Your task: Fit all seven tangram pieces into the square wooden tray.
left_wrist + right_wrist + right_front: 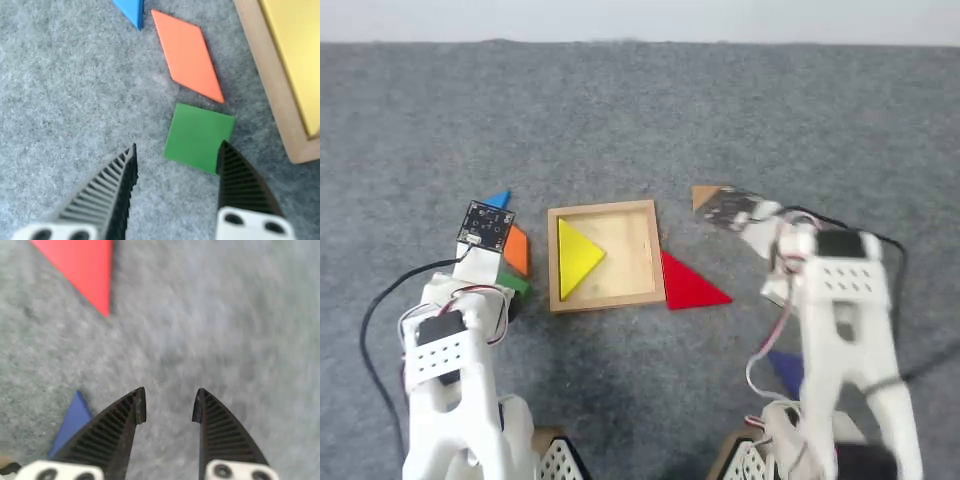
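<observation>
One piece, yellow triangle [577, 257], lies in the tray [603, 208]; red triangle [688, 285] just beside tray, R-arm side. L hand [177, 146] released, over green square [198, 137] nr orange parallelogram [189, 55]. R hand [170, 391] part shut above desk [620, 120], nr dark-blue piece [72, 422].
</observation>
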Robot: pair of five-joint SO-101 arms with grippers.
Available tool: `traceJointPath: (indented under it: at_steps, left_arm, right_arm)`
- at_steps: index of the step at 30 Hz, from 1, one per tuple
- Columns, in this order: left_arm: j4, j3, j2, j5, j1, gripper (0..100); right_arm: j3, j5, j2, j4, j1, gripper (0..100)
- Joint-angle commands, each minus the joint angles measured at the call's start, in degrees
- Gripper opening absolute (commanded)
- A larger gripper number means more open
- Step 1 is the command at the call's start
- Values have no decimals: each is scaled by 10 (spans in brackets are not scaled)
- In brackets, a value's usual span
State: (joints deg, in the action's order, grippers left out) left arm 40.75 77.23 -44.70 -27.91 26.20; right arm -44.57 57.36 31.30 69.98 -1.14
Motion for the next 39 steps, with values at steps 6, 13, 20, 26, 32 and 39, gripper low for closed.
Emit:
traceJointPath:
  at_steps: [6, 13, 20, 26, 32, 39]
  left_arm:
    - [-2, -2, -17, -8, 0, 250]
    - [-2, -2, -17, -7, 0, 250]
    - [-3, -2, -17, -6, 0, 250]
    - [-3, -2, -17, -6, 0, 250]
    - [-3, -2, -17, -6, 0, 250]
    - [-3, -2, -17, -6, 0, 250]
  right_arm:
    - [-108, -40, 153, 6, -80, 155]
    - [-115, -165, 144, -4, 102, 223]
    - [-100, -302, 78, -80, 314, 283]
    - [-20, -318, -38, -95, 361, 344]
    - [64, -350, -179, -96, 364, 347]
    - [67, -351, -215, -121, 366, 481]
